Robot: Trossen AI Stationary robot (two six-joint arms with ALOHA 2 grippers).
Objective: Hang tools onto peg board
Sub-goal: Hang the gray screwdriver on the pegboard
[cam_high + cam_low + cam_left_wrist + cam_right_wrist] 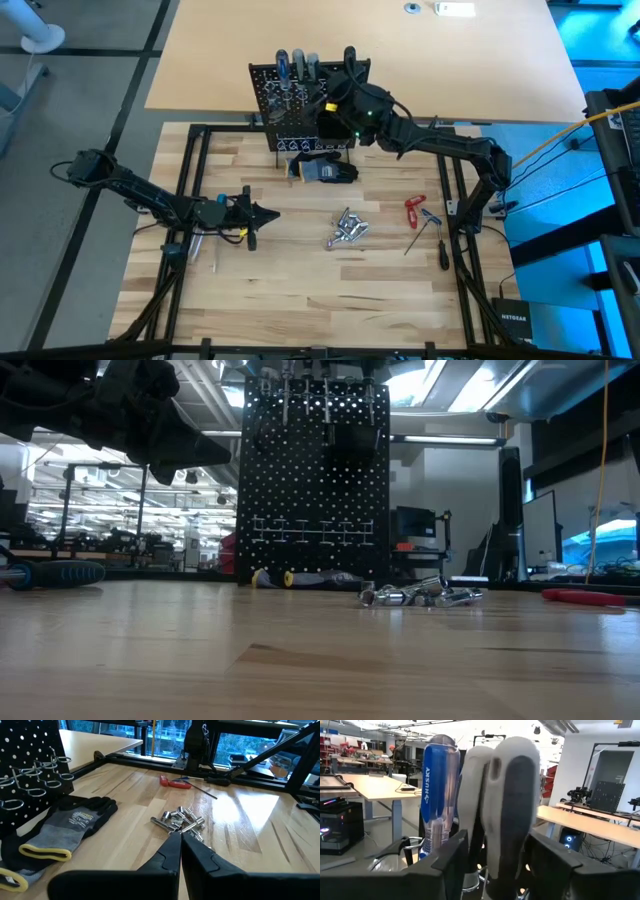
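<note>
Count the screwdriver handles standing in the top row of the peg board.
4, side by side on the peg board's top edge: blue handle, pale grey handle, darker grey handle nearest the right claw, black handle to the right of the claw. More may hide behind it.

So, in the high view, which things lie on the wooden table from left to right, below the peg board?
Gloves → pile of silver metal pieces → red-handled tool → black-handled screwdriver.

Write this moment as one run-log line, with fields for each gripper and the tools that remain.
right gripper: at peg board top, jaws around grey-handled screwdriver | left gripper: shut, waiting | on table: silver pieces, red tool
</note>
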